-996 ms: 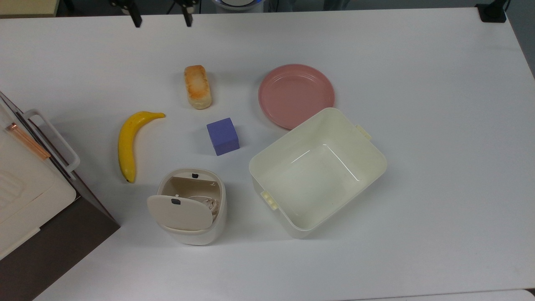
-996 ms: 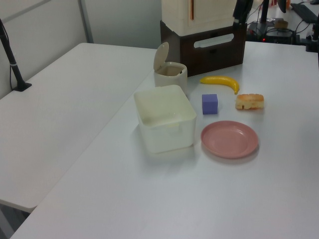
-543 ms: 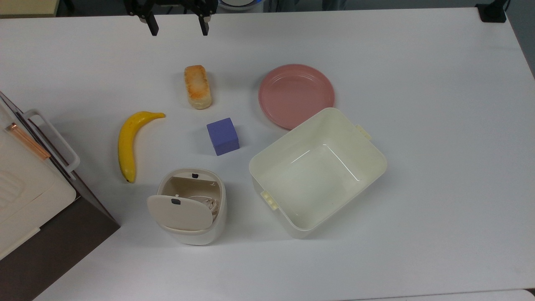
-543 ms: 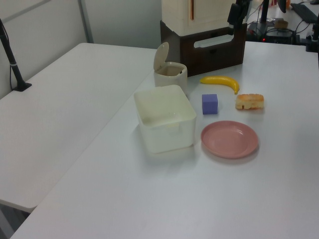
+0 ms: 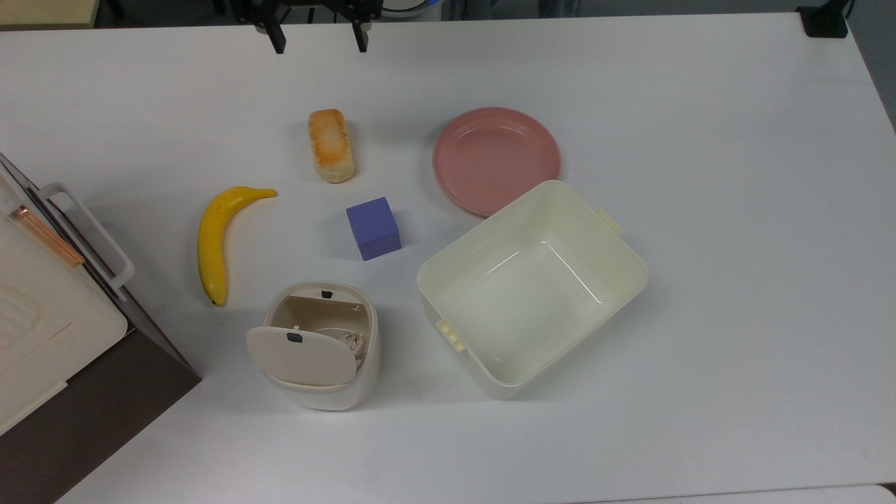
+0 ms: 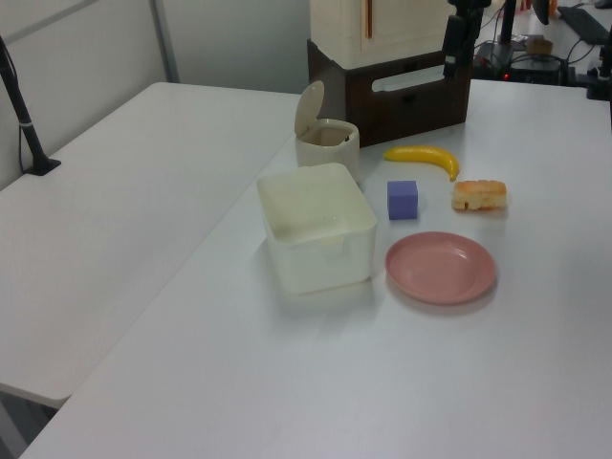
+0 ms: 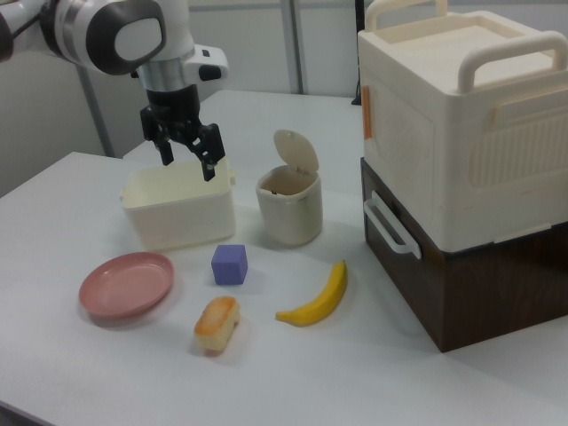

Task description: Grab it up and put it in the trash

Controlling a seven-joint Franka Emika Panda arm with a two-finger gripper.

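**Paper ball sitting in the bin, gripper hanging empty over the far edge**

Sliding further toward the top view's right since a second ago, the gripper (image 5: 320,38) is now hovering near the table's (image 5: 700,350) top edge in the top view, roughly at 12 o'clock from the bread loaf (image 5: 331,145). Its two fingers are spread wide apart and aren't holding anything, which the right view (image 7: 186,149) is showing pretty clearly too.

Everything else is sitting just where it was. The crumpled paper ball (image 5: 352,342) is lying inside the trash bin (image 5: 329,392), peeking out past the edge of the flap lid (image 5: 301,355), which is swung up and open. The bin is sitting at about 6 o'clock from the purple cube (image 5: 373,228), with the banana (image 5: 212,241) at about 10 o'clock from the bin. The cream tub (image 5: 532,287) is standing at 3 o'clock from the bin, and the pink plate (image 5: 495,159) is lying at the tub's 12 o'clock, partly hidden by the tub's rim in the top view. Off at 9 o'clock a big cream box (image 7: 461,133) is resting on a dark brown stand (image 7: 479,284)
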